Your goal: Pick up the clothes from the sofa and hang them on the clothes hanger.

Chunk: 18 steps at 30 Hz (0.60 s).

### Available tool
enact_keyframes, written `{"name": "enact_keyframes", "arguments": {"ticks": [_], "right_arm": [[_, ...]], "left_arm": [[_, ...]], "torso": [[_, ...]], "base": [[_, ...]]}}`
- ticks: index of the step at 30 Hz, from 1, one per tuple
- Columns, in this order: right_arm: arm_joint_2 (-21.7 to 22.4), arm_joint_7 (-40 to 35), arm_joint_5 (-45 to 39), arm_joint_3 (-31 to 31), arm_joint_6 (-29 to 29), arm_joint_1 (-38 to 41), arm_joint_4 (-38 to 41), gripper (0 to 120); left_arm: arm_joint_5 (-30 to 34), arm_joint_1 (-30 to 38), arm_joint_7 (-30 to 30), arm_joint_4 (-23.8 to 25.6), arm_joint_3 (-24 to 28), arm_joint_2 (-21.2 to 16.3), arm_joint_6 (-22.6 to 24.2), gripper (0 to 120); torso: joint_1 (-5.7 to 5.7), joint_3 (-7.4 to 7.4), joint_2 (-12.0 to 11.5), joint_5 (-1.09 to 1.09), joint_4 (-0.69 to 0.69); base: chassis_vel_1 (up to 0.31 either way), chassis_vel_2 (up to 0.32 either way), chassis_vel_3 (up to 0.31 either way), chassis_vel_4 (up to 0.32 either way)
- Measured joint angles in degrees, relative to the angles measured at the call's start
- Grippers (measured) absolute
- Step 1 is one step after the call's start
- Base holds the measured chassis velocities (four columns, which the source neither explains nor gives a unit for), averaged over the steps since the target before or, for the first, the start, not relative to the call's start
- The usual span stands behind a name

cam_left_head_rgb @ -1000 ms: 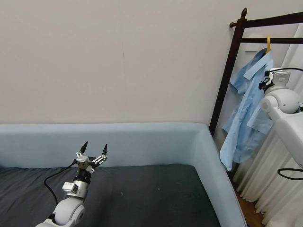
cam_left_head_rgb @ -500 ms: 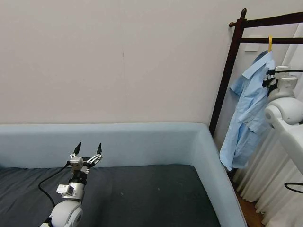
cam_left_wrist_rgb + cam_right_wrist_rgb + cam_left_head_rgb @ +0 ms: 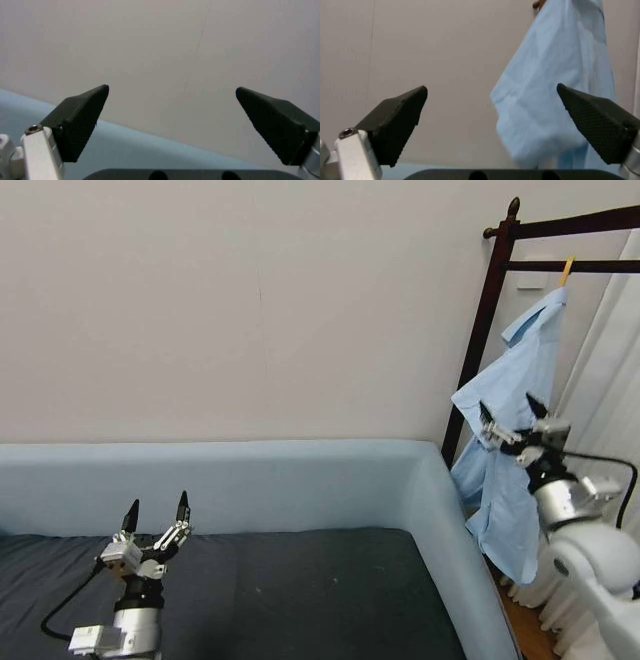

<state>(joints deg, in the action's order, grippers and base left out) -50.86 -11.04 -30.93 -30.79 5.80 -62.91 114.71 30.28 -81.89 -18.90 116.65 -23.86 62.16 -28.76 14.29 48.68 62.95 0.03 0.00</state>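
The light blue shirt (image 3: 525, 380) is hanging on a yellow hanger (image 3: 567, 270) from the crossbar of the dark wooden clothes rack (image 3: 488, 315), draping down beside the rack's post. The right gripper (image 3: 508, 405) is hovering just in front of the shirt, below the rack's crossbar, with its fingers spread wide and gripping nothing. The left gripper (image 3: 158, 502) is idling well apart from the rack, low and off to its left, with its fingers likewise spread and empty.

A dark wooden rack (image 3: 481, 330) holds a pale blue shirt (image 3: 525, 380) — just beside the light-blue sofa (image 3: 250, 485).
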Motion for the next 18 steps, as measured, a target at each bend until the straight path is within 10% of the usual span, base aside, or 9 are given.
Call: {"name": "enact_keyframes", "arguments": {"ticks": [6, 18], "right_arm": [[-12.2, 0.6, 13.3, -1.6, 1.4, -20.8, 7.2, 100], [-12.9, 0.4, 14.7, -1.2, 1.8, -21.2, 6.9, 100]], "left_arm": [[-10.0, -9.8, -1.9, 4.4, 2.5, 6.3, 2.1, 100], [-10.4, -9.9, -2.0, 4.4, 2.8, 6.4, 2.3, 100]], "torso": [[-0.01, 0.00, 0.0, 0.05, -0.03], [0.01, 0.02, 0.0, 0.03, -0.01]], "base": [[0.000, 0.000, 0.000, 0.000], [0.000, 0.000, 0.000, 0.000]]}}
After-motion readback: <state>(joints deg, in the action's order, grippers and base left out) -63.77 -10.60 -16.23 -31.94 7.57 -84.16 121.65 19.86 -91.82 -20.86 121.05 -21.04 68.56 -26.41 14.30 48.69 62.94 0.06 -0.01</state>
